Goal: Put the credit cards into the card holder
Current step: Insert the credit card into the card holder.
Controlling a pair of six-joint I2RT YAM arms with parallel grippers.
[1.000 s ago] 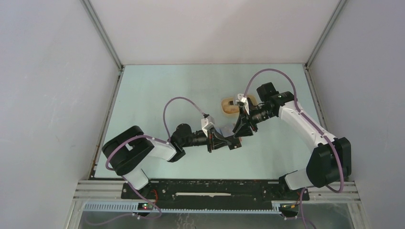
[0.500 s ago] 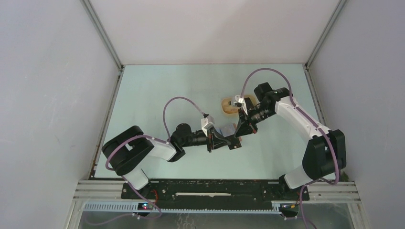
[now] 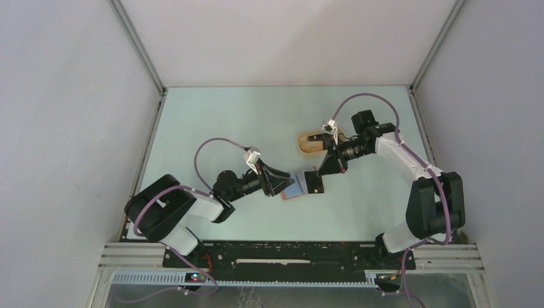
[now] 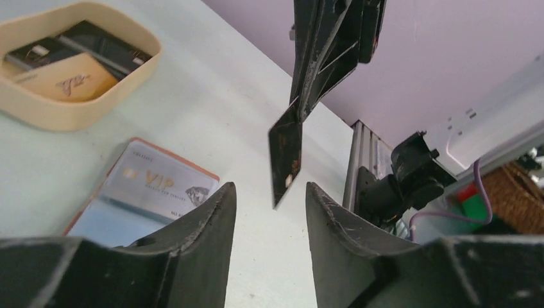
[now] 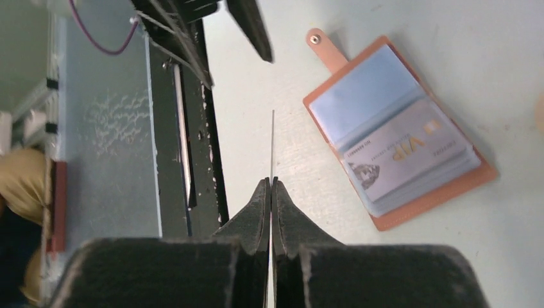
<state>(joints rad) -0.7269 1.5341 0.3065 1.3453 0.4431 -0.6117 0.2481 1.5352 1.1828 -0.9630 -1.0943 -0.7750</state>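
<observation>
The card holder (image 3: 292,188) lies open on the table, reddish-brown with a strap tab, a grey VIP card (image 5: 401,154) lying on its pockets. My right gripper (image 3: 323,169) is shut on a thin dark card (image 3: 314,181), which is held roughly flat over the holder's right part. In the right wrist view that card (image 5: 272,144) shows edge-on, sticking out from between the closed fingers (image 5: 282,208). My left gripper (image 3: 277,180) is open beside the holder's left side and holds nothing. From the left wrist the dark card (image 4: 285,154) shows beyond my open left gripper (image 4: 269,189).
A beige oval tray (image 3: 301,142) stands behind the holder; it (image 4: 64,119) holds an orange-yellow card (image 4: 64,80) and dark pieces (image 4: 106,48). The black base rail (image 5: 205,128) runs along the near table edge.
My left gripper let go of the dark card, opened and drew back to the left. The right gripper closed on the card and holds it a little farther back.
</observation>
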